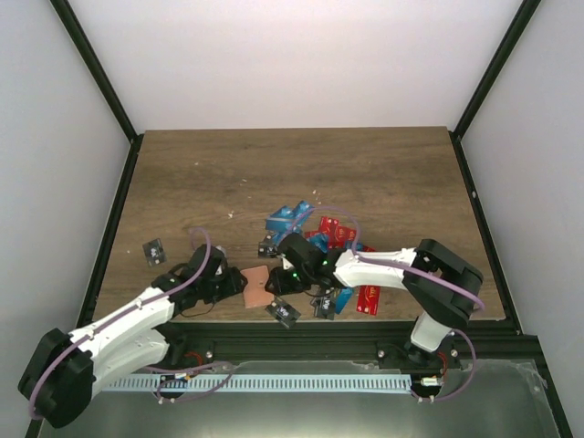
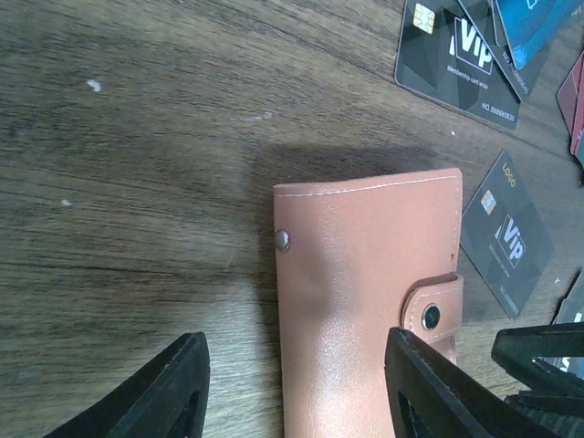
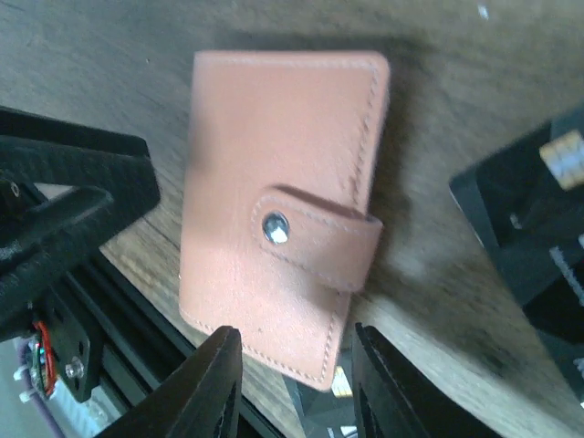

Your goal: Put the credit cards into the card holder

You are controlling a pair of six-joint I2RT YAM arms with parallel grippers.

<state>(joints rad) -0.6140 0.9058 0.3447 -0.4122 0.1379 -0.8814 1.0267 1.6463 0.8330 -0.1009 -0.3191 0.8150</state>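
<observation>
The tan card holder (image 1: 257,285) lies flat near the table's front edge, between the two grippers. In the left wrist view the card holder (image 2: 365,301) reaches in between my left gripper's (image 2: 292,392) open fingers; the right finger (image 2: 429,383) hangs over it by the snap strap. In the right wrist view my right gripper (image 3: 292,383) is open around the card holder's (image 3: 283,210) near corner, with a gap only on the right side. The credit cards (image 1: 315,235) lie heaped in red, blue and black behind the right gripper (image 1: 279,281). Black VIP cards (image 2: 461,55) lie just beyond the holder.
A lone black card (image 1: 153,249) sits at the left. More black cards (image 1: 284,311) and a red card (image 1: 368,298) lie along the front edge, next to the black rail (image 1: 365,330). The left gripper's fingers (image 3: 64,201) show in the right wrist view.
</observation>
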